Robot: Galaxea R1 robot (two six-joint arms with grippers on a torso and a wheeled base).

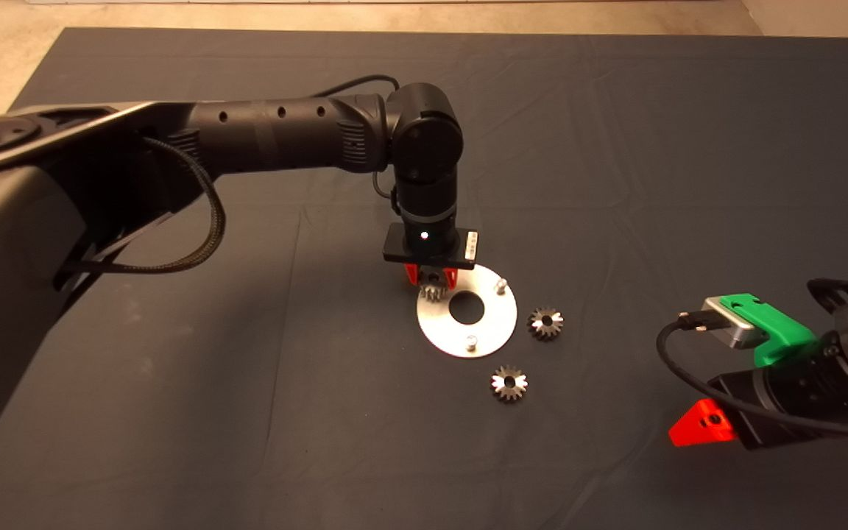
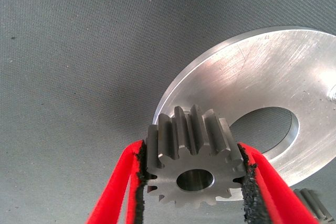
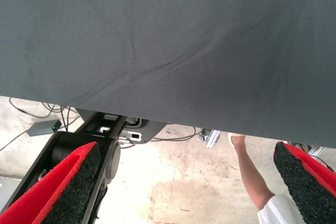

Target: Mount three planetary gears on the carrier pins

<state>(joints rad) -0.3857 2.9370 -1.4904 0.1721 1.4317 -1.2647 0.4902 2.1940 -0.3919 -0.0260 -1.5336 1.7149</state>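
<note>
My left gripper (image 1: 431, 282) is shut on one planetary gear (image 2: 189, 135), a small steel toothed wheel with a centre hole. It holds the gear over the left rim of the round silver disc (image 1: 494, 324), which has a central hole. Two carrier pins (image 1: 500, 283) (image 1: 471, 341) stand bare on the disc. The third pin is hidden under the gripper and gear. Two more gears (image 1: 545, 322) (image 1: 509, 383) lie flat on the mat to the right of and below the disc. My right gripper (image 1: 696, 427) is parked at the lower right, open and empty.
The dark mat (image 1: 247, 412) covers the table. The right wrist view looks past the mat's edge at the floor, cables, the robot's base and a person's leg (image 3: 252, 177).
</note>
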